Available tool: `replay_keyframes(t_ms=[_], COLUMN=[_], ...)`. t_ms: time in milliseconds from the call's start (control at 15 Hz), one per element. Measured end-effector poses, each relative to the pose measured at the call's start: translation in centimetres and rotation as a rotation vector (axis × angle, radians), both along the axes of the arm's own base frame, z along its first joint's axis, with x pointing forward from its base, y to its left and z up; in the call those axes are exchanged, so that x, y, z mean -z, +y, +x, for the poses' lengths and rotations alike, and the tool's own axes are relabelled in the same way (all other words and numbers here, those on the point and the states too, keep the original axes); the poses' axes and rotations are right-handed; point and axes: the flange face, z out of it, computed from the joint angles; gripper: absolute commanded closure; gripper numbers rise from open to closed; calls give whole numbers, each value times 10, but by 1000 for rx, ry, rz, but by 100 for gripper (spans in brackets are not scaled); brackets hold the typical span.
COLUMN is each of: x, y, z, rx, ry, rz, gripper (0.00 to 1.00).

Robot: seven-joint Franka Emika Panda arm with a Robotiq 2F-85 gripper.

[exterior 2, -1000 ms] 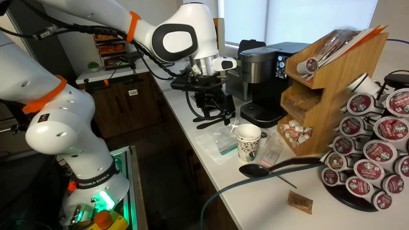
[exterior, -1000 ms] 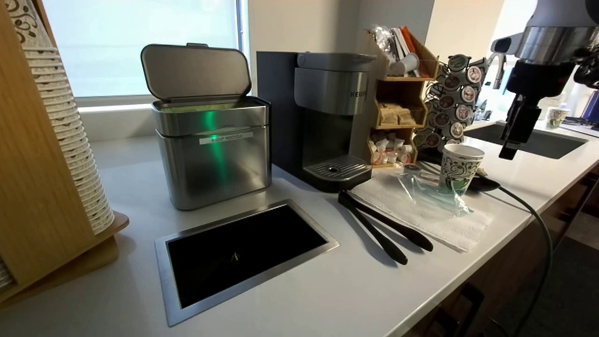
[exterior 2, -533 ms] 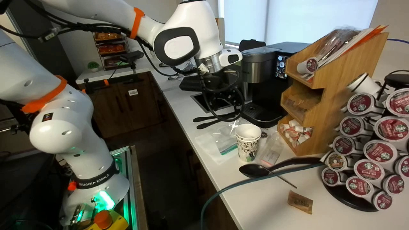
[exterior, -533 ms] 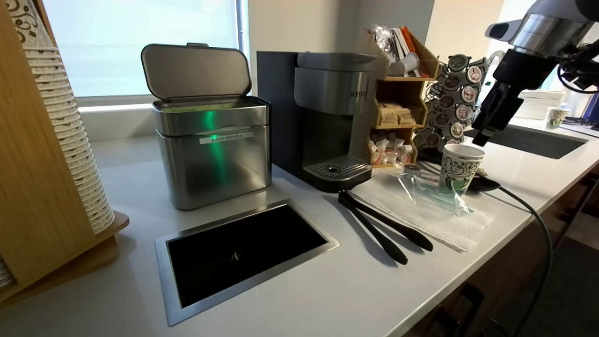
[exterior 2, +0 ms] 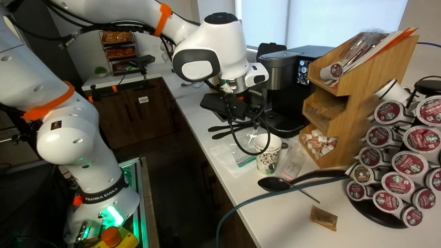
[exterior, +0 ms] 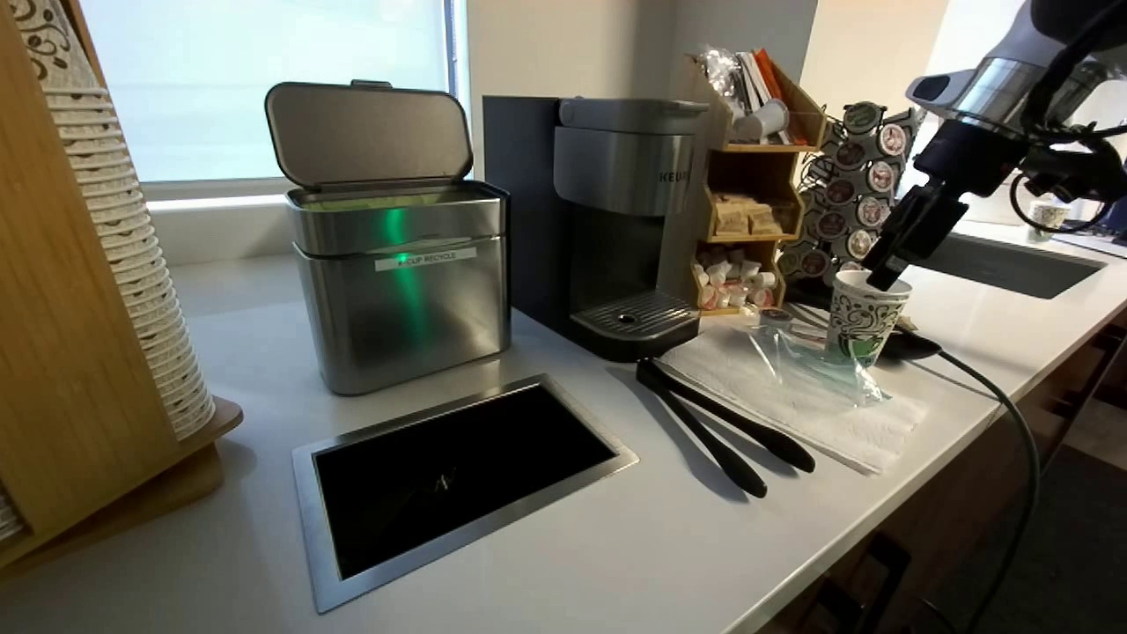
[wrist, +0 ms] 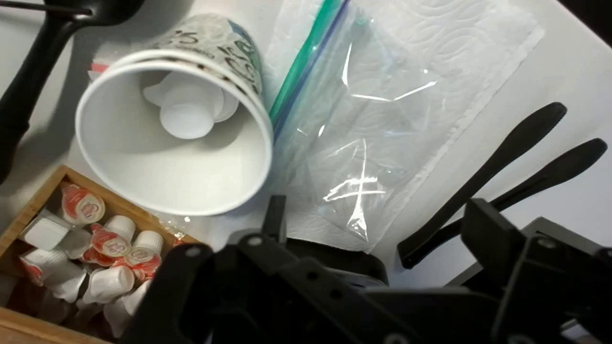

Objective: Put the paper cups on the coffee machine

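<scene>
Slanting down at the paper cups (exterior: 865, 321), your gripper (wrist: 375, 205) has its fingers spread wide, as the wrist view shows. In an exterior view the tips overlap the cups' rim; you cannot tell there whether they touch. The cups, nested with two rims showing, stand upright on the table (exterior: 607, 537), and you can see small white pieces (wrist: 189, 107) inside. Just beside them a clear plastic bag (wrist: 354, 143) lies over a paper towel (wrist: 483, 52). Your coffee machine (exterior: 607, 176) stands near the cups but apart from them, with a wooden rack (exterior 2: 358, 110) beside it holding creamers (wrist: 110, 284) in its lowest compartment. A black spoon (exterior 2: 272, 183) lies near the cups, and a pair of black tongs (exterior: 759, 433) lies in front of the machine.
</scene>
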Motion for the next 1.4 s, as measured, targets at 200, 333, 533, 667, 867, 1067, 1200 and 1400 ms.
replay_keyframes(t_ms=[200, 333, 533, 667, 867, 1067, 1200, 1400], x=[8, 13, 20, 22, 23, 22, 20, 21], y=[-10, -20, -31, -33, -33, -32, -33, -33], z=[2, 2, 2, 4, 9, 15, 19, 25], rx=[45, 91, 157, 187, 216, 251, 285, 334], ry=[21, 41, 66, 77, 87, 90, 88, 93], rz=[23, 25, 30, 31, 31, 20, -14, -83], gripper=[3, 5, 29, 32, 42, 40, 43, 60])
